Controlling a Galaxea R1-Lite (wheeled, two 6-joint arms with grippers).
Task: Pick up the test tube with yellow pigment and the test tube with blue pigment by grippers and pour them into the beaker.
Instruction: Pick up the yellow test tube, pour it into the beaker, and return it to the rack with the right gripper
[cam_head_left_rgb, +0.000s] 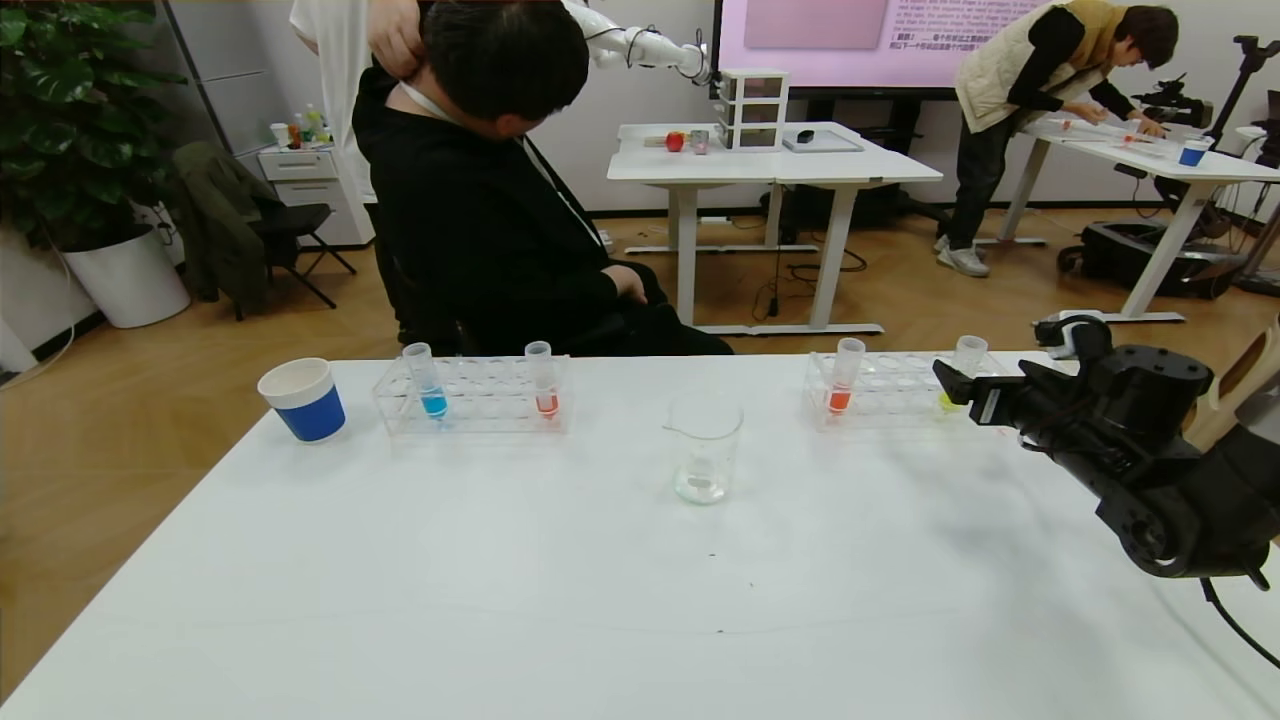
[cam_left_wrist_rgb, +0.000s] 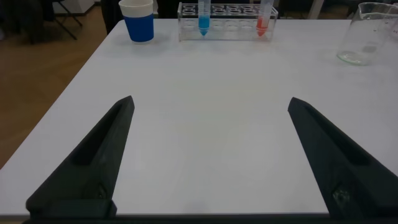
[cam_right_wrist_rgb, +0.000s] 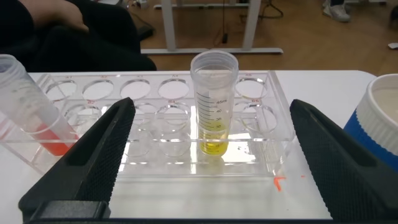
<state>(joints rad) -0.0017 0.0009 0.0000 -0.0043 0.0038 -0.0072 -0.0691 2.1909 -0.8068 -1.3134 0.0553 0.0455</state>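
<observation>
The yellow test tube (cam_head_left_rgb: 966, 366) stands in the right clear rack (cam_head_left_rgb: 880, 395); in the right wrist view it (cam_right_wrist_rgb: 214, 102) stands upright straight ahead of my open right gripper (cam_right_wrist_rgb: 211, 106), which (cam_head_left_rgb: 950, 385) is just in front of the rack, not touching it. The blue test tube (cam_head_left_rgb: 428, 382) stands in the left rack (cam_head_left_rgb: 470, 395) and shows far off in the left wrist view (cam_left_wrist_rgb: 203, 15). The beaker (cam_head_left_rgb: 705, 445) stands at the table's middle, also at the edge of the left wrist view (cam_left_wrist_rgb: 367, 34). My left gripper (cam_left_wrist_rgb: 211, 102) is open and empty, low over the table.
Orange-red tubes stand in the left rack (cam_head_left_rgb: 543, 380) and right rack (cam_head_left_rgb: 845, 378). A blue-and-white paper cup (cam_head_left_rgb: 303, 398) stands left of the left rack; another cup (cam_right_wrist_rgb: 379, 134) is beside the right rack. A seated person (cam_head_left_rgb: 500, 200) is behind the table.
</observation>
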